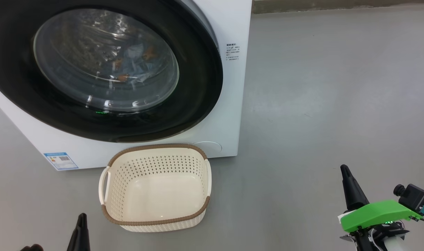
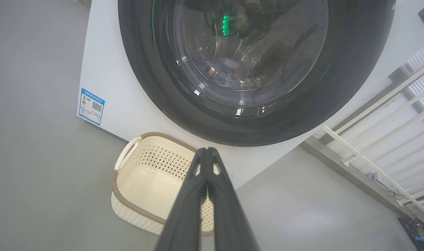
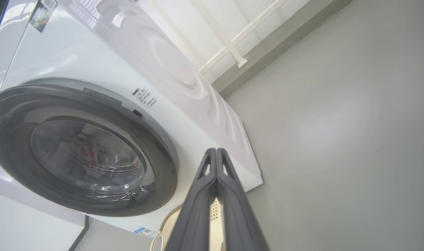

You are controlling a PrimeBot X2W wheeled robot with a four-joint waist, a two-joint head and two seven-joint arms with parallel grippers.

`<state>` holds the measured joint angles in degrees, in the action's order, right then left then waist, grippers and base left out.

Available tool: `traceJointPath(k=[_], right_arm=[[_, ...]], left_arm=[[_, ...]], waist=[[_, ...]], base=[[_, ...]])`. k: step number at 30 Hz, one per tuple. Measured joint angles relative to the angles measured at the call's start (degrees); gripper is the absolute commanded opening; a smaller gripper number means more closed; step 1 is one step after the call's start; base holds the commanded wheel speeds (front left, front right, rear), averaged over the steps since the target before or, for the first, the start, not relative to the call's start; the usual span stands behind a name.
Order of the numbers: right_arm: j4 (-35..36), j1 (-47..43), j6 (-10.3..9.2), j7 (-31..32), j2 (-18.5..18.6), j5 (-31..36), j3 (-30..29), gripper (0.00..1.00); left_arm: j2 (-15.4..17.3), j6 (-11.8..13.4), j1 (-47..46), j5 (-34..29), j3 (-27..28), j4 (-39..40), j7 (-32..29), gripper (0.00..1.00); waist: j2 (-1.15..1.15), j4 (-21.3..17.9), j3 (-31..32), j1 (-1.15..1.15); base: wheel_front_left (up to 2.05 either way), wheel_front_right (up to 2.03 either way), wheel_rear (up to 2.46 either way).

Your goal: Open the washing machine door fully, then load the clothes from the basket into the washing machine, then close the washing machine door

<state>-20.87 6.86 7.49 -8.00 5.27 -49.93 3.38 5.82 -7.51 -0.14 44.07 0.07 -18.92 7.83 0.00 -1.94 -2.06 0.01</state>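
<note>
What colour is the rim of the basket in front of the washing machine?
Brown, woven-look, around the cream-white basket; the head view shows it best.

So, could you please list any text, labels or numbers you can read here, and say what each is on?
Blue label sticker, low on the washing machine front: QR code, print too small to read.
Black printed lines, beside the washing machine door: too small to read.
Nothing can be quoted.
</note>
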Motion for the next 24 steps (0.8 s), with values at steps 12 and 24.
traceJointPath(k=[12,24], right_arm=[[0.71,-0.06,-0.01,1.48,-0.22,-4.93,-1.55,0.00],[1.32,-0.36,-0.01,3.72,-0.74,-11.34,-2.54,0.00]], left_arm=[[-0.32,0.00,-0.26,6.19,0.49,0.31,-1.87,0.00],[-1.25,0.00,-1.07,12.78,1.21,0.66,-3.89,0.00]], waist=[[0.00,0.25,0.26,0.00],[0.00,0.53,0.56,0.00]], base=[[0.00,0.00,0.00],[0.00,0.00,0.00]])
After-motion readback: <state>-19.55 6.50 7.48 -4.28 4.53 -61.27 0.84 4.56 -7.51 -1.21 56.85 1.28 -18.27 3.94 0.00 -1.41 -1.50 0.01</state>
